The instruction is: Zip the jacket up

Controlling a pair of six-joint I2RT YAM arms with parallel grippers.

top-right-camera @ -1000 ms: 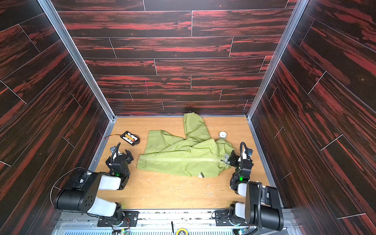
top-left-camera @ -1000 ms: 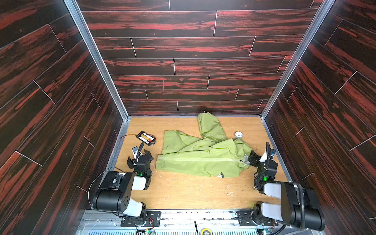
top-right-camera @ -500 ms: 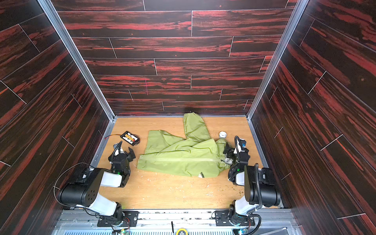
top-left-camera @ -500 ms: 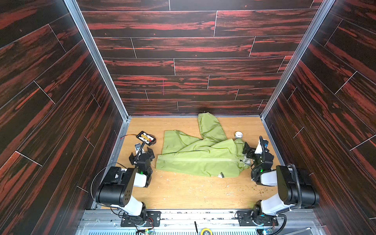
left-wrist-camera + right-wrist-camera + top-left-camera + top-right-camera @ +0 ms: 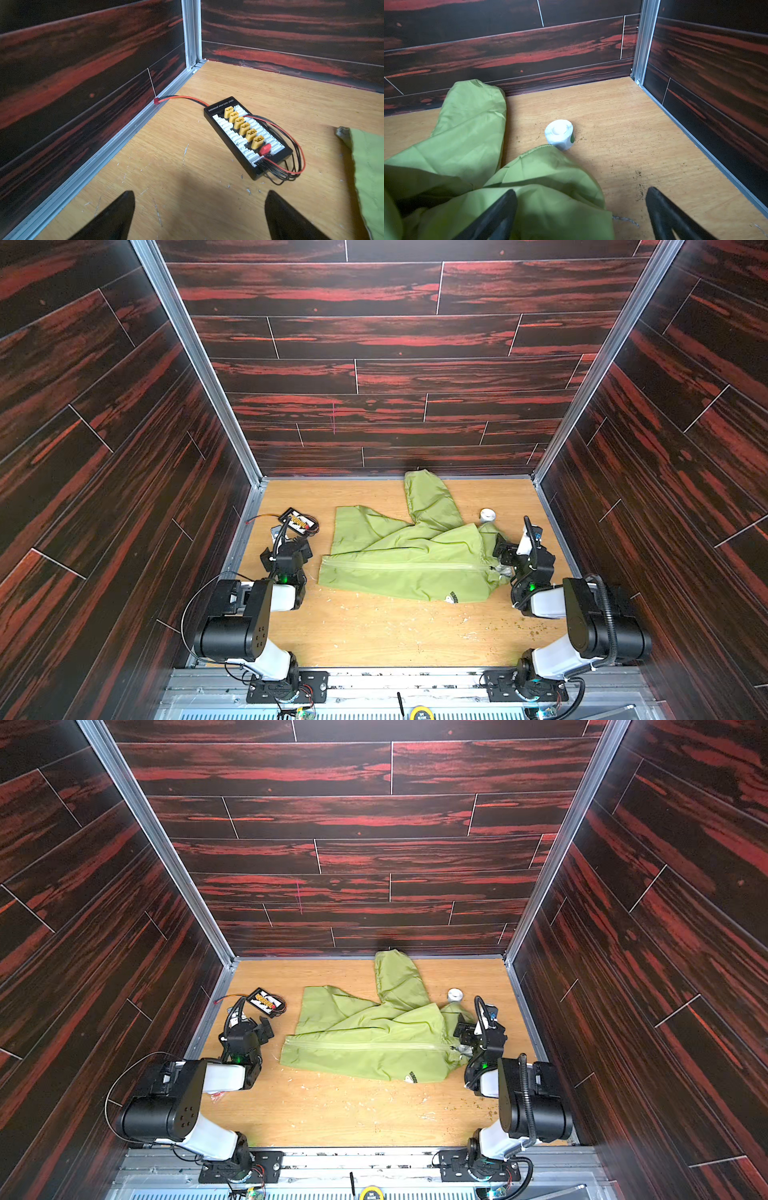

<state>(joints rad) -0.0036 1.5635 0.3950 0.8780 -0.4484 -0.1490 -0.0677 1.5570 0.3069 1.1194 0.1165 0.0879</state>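
Two hands, both with jaws spread wide and holding nothing.

The jacket (image 5: 399, 572) lies flat mid-desk (image 5: 374, 630), with one sleeve (image 5: 428, 497) thrown toward 12 o'clock, up to the back wall. Its zipper (image 5: 399, 566) runs across the front from 9 to 3 o'clock. In both top views the front panels meet along that line. The slider shows as a small piece at the 3 o'clock end.

- **Left hand** (image 5: 199, 194): sits at 9 o'clock of the jacket, clear of the hem, facing a balance charging board (image 5: 247, 137) and its wires.
- **Right hand** (image 5: 580, 191): sits at 3 o'clock, over the bunched collar cloth, with one finger above the fabric and nothing pinched.
- **White tape roll** (image 5: 559, 134): stands at about 1 o'clock, just beside the collar edge.

Judgement: the pulling step looks done, and this reads as the release. The next move calls for confirming that the slider sits fully at the collar. If it falls short, the left hand pins the hem while the right hand takes the pull tab and draws it toward 3 o'clock. Otherwise both arms back off.
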